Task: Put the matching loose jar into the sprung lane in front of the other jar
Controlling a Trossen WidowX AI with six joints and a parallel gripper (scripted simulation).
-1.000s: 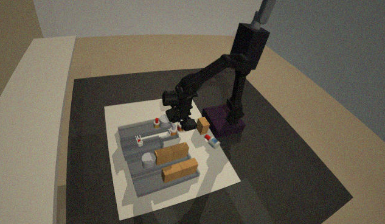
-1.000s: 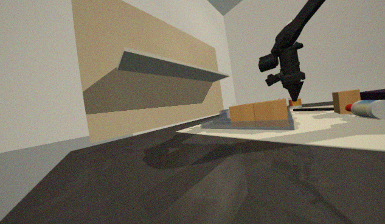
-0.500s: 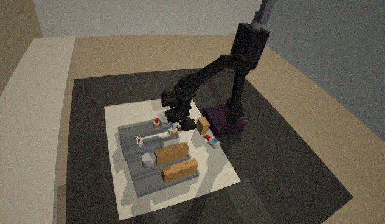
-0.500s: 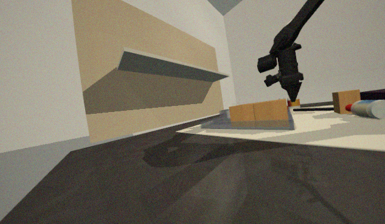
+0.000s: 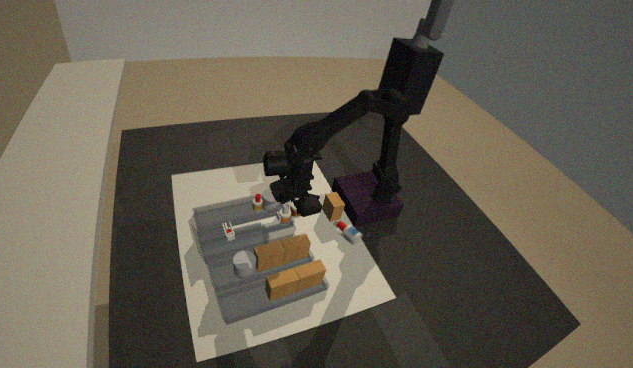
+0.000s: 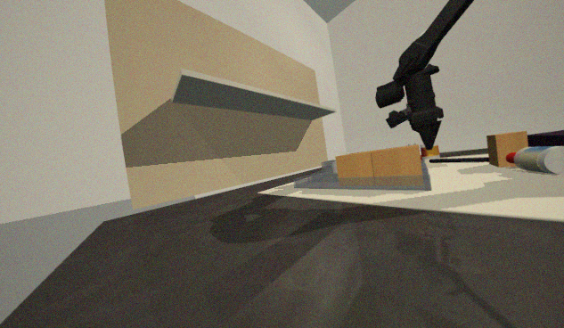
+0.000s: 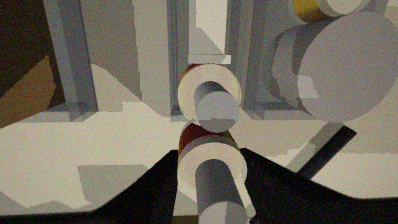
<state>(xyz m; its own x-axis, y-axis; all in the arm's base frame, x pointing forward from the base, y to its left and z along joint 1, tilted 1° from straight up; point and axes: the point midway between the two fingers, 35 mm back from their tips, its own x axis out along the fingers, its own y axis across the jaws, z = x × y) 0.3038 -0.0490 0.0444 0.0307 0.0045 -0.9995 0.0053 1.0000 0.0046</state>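
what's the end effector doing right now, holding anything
End effector: shut on the loose jar, lined up just in front of the lane's jar.

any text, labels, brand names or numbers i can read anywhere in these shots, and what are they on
None: no readable word, number, brand or sign in any view.
The held jar in the gripper and the jar in the lane carry only plain red, yellow and cream bands.
The tan boxes are blank.
The tube lying on the mat shows a red cap and blue band, no lettering.
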